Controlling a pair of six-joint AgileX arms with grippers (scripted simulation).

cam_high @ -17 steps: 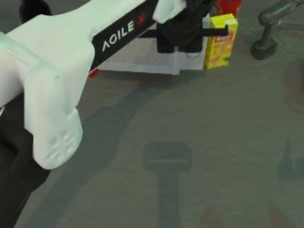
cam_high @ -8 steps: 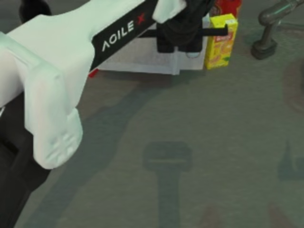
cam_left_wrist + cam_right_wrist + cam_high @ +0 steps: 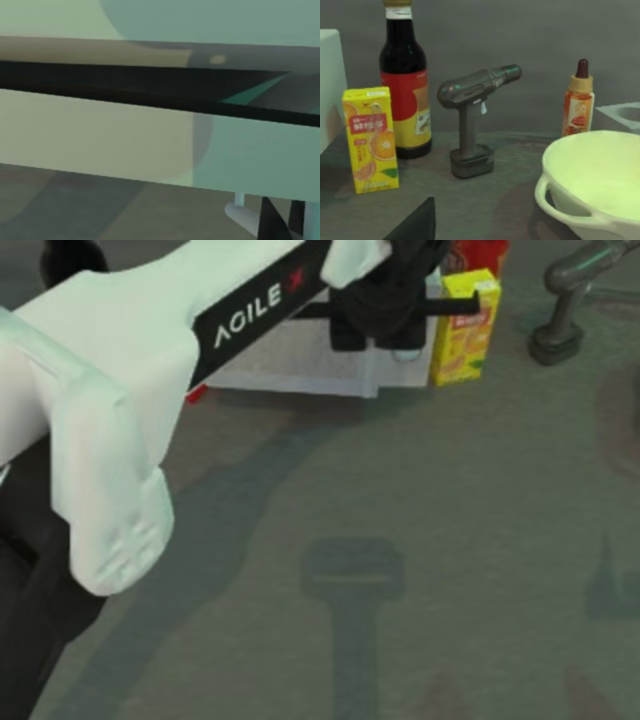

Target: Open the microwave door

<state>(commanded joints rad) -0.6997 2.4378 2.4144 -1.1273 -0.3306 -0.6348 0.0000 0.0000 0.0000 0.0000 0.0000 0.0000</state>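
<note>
1. Left arm [image 3: 150,370] stretched across the top view from near left toward the far middle of the table [image 3: 450,540].
2. Left gripper [image 3: 385,305] at the far edge, over the right end of the microwave [image 3: 300,365]; fingers hidden behind the black wrist, so cannot tell whether spread or pinching.
3. Microwave door [image 3: 290,355] seen as a pale speckled panel below the arm, facing near; handle not made out.
4. Yellow carton [image 3: 465,328] just right of the microwave, dark bottle [image 3: 405,80] behind it, grey drill [image 3: 475,115] farther right.
5. Right gripper out of the top view; white bowl [image 3: 600,175] close to its wrist camera.
</note>
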